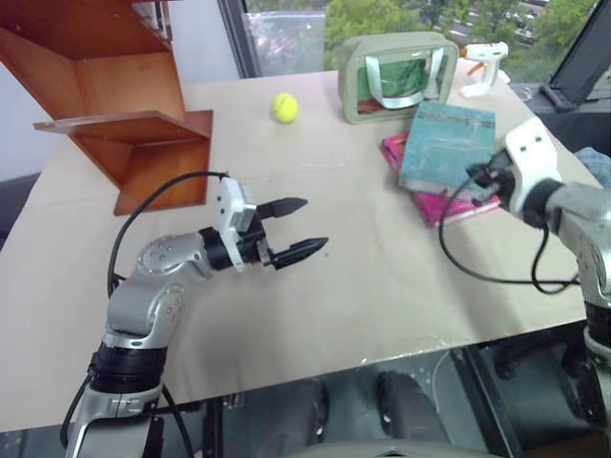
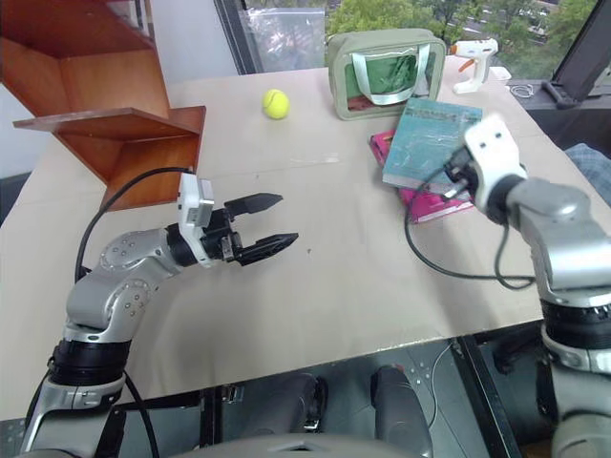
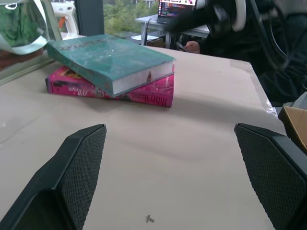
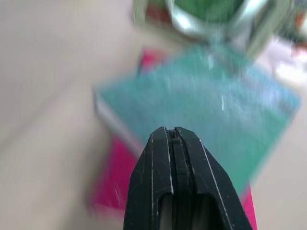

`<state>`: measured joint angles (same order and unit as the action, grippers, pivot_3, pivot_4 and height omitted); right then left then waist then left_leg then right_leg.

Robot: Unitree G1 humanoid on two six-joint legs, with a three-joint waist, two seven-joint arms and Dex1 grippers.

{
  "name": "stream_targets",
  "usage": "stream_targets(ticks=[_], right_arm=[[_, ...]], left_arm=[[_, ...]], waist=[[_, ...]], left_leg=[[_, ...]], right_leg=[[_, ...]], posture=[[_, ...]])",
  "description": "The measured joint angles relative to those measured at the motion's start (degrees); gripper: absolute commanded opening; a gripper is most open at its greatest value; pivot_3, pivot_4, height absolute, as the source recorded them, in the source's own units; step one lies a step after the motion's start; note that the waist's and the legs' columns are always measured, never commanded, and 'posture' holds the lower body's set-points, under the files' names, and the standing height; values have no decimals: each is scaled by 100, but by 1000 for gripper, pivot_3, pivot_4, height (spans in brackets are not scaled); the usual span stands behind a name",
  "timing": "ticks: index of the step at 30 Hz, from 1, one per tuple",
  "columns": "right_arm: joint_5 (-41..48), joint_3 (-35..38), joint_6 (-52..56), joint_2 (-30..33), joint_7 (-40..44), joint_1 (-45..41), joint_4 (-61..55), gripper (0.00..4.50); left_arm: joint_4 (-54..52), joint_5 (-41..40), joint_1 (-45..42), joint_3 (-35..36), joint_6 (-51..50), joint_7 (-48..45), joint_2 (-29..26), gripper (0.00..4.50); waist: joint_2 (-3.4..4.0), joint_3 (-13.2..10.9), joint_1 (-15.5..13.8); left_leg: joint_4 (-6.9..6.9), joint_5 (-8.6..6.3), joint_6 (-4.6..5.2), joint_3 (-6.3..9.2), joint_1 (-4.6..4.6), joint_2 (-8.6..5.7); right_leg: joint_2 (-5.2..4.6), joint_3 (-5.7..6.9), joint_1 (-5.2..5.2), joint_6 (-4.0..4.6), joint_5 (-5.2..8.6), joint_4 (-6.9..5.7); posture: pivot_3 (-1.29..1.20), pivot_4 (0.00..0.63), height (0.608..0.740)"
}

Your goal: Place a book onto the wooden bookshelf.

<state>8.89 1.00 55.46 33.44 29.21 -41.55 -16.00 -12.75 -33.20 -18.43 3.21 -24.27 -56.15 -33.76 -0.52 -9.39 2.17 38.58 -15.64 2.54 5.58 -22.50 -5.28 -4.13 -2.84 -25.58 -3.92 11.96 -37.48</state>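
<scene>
The teal book (image 1: 447,145) lies flat on top of a bright pink book (image 1: 449,208) at the right side of the table. My right gripper (image 4: 171,132) hovers over the teal book's near edge, shut with nothing between its fingers. The wooden bookshelf (image 1: 115,105) stands at the far left corner of the table. My left gripper (image 1: 315,223) is open above the middle of the table, well left of the books and pointing toward them. The book stack (image 3: 103,57) lies beyond its left finger's tip in the left wrist view.
A yellow tennis ball (image 1: 284,107) sits on the table (image 1: 315,315) between the shelf and a green bag (image 1: 396,76) at the back. A white glue gun (image 1: 485,62) lies just right of the bag. The table's right edge runs close beside the books.
</scene>
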Motion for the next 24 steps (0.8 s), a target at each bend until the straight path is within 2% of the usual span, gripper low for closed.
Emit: stream_targets(ticks=[3, 6, 9, 15, 19, 24], right_arm=[[-298, -539, -194, -375, -297, -631, 754, 83], [-635, -958, -641, -932, -609, -1153, 2039, 83], [-887, -1129, -1111, -1540, -1004, -1691, 3395, 83], [-1381, -1248, -1713, -2134, -1629, -2357, 5154, 83], [-1535, -1334, -1730, -2192, -1667, -2364, 5614, 83], [-1831, -1618, -1240, -2007, -1389, -2124, 4990, 83]], left_arm=[[1, 7, -7, -2, 26, -8, 7, 4500], [-1, 22, 26, 21, 57, 2, 8, 4500], [-18, 34, 75, 53, 67, 17, -2, 4500], [-52, 39, 217, 98, 69, 102, -47, 4500], [-128, 38, 302, 104, 69, 139, -49, 4500], [-174, 40, 308, 99, 96, 172, -27, 4500]], waist=[[-3, 2, -15], [-4, 2, -10], [-3, 2, 22], [-2, 2, 22], [0, 1, 24], [2, 2, 22]], left_leg=[[0, 0, 0, 5, -4, -1], [-1, 1, -1, 5, -11, -5], [-3, 1, -1, 6, -16, -6], [-12, 2, -2, 15, -17, -9], [-12, 2, -2, 17, -21, -11], [-12, 3, -4, 24, -21, -10]], right_leg=[[0, 7, -1, 1, 0, 4], [0, 6, -9, 1, 0, 8], [3, 5, -17, 1, 0, 8], [10, 15, -16, 2, 1, 19], [9, 16, -16, 2, 1, 21], [9, 22, -15, 2, 1, 20]], posture=[[0, 150, 740], [0, 150, 740], [0, 150, 740], [0, 150, 740], [0, 150, 740], [0, 150, 740]])
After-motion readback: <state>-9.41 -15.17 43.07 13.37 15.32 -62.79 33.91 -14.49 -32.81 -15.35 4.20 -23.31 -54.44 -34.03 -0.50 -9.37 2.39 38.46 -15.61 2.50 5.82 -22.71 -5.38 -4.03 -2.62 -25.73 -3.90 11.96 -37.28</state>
